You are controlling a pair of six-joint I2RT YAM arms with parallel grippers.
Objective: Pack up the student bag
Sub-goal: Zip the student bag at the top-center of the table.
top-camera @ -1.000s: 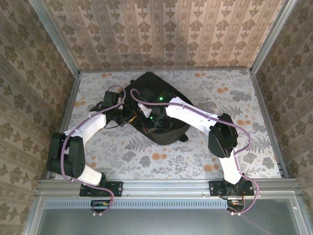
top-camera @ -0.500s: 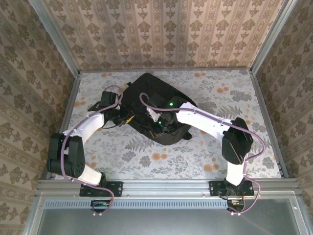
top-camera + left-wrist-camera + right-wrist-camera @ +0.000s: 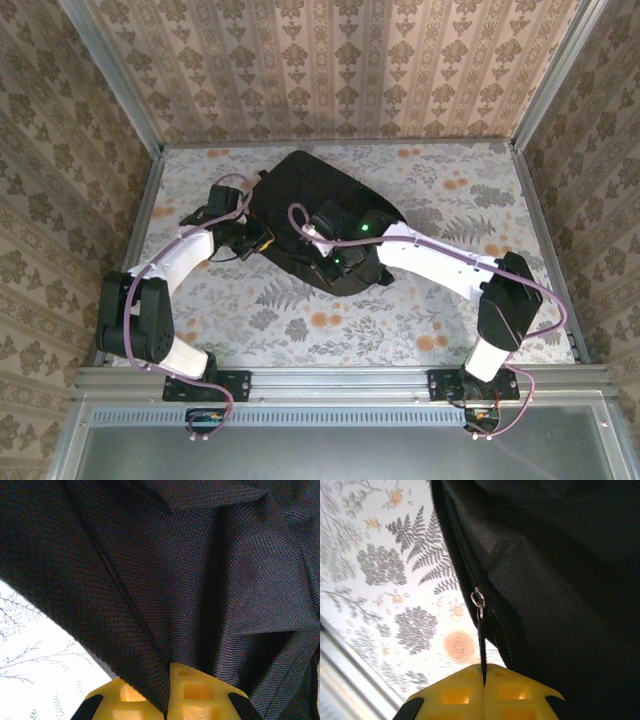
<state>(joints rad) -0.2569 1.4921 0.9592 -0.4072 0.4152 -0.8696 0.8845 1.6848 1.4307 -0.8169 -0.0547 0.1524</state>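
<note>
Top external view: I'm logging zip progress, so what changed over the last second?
The right gripper, shut on the zipper pull, moved rightward and toward the near edge along the student bag, its elbow swinging out to the right. The left gripper stayed shut on the bag's fabric, edging slightly left. The bag itself shifted slightly.

Top cam: the near end of the student bag [image 3: 318, 190] sits under the right arm [image 3: 432, 262]. It's black on black there, so the fingertips of the right hand [image 3: 338, 262] can't be picked out.

Left wrist cam: bag fabric runs off the top and right edges. The pinched fold vanishes between the yellow pads [image 3: 196, 694] (pads cropped by the bottom edge). The surface [image 3: 30, 655] is blown out, its pattern barely readable.

Right wrist cam: the lower end of the zipper pull [image 3: 478, 601] is buried between the pads. The zipper track [image 3: 454, 540] exits at the top edge.

Bag contents: can't tell.
</note>
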